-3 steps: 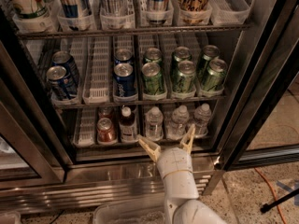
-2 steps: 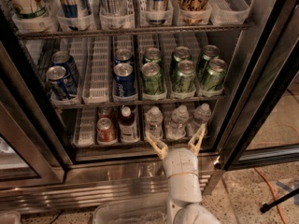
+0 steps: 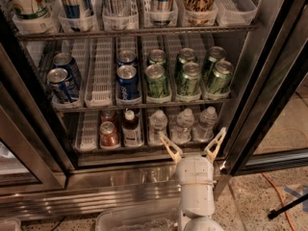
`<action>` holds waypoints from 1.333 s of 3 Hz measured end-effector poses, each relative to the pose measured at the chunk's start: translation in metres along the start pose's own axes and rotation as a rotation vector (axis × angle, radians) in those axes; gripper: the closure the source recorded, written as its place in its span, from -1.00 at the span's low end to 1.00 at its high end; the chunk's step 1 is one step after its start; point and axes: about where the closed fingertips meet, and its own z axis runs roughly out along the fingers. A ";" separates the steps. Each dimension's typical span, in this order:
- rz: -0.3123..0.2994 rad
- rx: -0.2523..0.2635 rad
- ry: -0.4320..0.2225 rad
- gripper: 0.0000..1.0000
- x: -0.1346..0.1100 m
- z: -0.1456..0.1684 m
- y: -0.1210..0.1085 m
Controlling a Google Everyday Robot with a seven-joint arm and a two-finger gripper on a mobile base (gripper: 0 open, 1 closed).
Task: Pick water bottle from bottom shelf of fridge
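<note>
Three small clear water bottles with white caps stand on the bottom shelf [image 3: 89,134] of the fridge [image 3: 250,71]: left [image 3: 158,126], middle [image 3: 183,125] and right [image 3: 206,123]. My gripper [image 3: 193,146] is open just in front of the shelf edge. Its left fingertip sits below the right side of the left bottle. Its right fingertip is at the lower right of the right bottle. Nothing is between the fingers. A dark-liquid bottle [image 3: 130,127] and a red can [image 3: 108,134] stand to the left.
The middle rack holds blue cans [image 3: 127,81] and green cans [image 3: 187,77]. The open glass door [image 3: 269,95] stands close on the right. The steel base grille [image 3: 96,196] lies below, with a clear bin [image 3: 134,220] on the floor. An orange cable [image 3: 279,196] runs on the right.
My gripper has shifted to the right along the front of the bottom shelf, from facing the left and middle bottles to the middle and right ones. It stays open.
</note>
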 end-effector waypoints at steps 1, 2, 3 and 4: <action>0.015 -0.015 0.055 -1.00 0.016 0.005 -0.002; 0.046 0.027 0.151 -1.00 0.047 0.011 -0.017; 0.022 0.092 0.186 -1.00 0.096 0.006 -0.050; 0.022 0.092 0.186 -1.00 0.096 0.006 -0.050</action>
